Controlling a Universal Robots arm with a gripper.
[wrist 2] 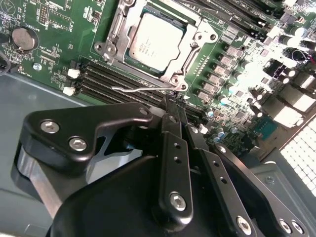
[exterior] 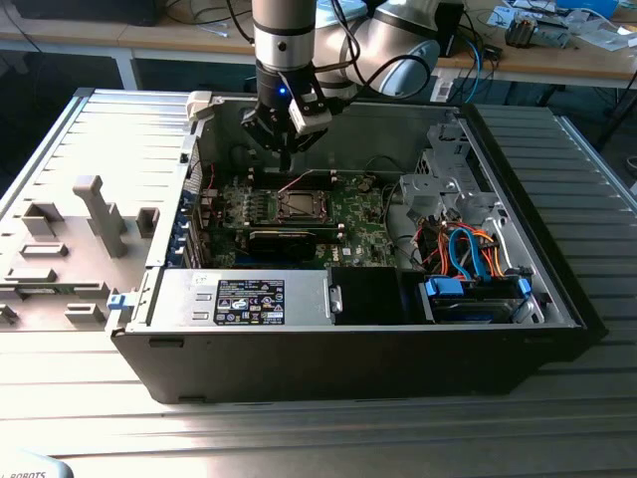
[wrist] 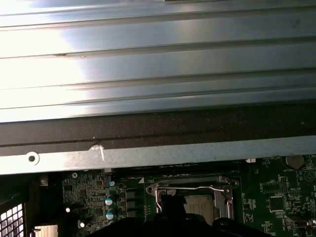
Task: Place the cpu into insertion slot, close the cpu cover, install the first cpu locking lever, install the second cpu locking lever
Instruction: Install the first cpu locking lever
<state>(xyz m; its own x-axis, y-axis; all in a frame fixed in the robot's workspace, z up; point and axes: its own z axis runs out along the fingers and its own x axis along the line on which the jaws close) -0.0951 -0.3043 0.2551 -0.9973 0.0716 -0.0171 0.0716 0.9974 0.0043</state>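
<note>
The cpu (wrist 2: 157, 39) lies flat in the insertion slot (exterior: 299, 204) on the green board. The silvery cpu cover (wrist 2: 203, 38) is down around it, and the chip's top shows through the cut-out. A thin wire locking lever (wrist 2: 138, 90) runs along one side of the socket. My gripper (wrist 2: 170, 101) hangs just above the board with its black fingers (wrist 2: 174, 148) shut together, tips right by that lever's end; I cannot tell whether they touch it. In the exterior view the gripper (exterior: 286, 159) hovers over the socket's far edge. The first wrist view has the cpu (wrist: 202, 207) and a lever (wrist: 192, 188).
The open black computer case (exterior: 557, 299) surrounds the board. Long black card slots (wrist 2: 106, 81) lie beside the socket. A drive cage with orange and blue cables (exterior: 468, 249) fills the exterior view's right. A grey fixture block (exterior: 95, 214) stands outside the case on the left.
</note>
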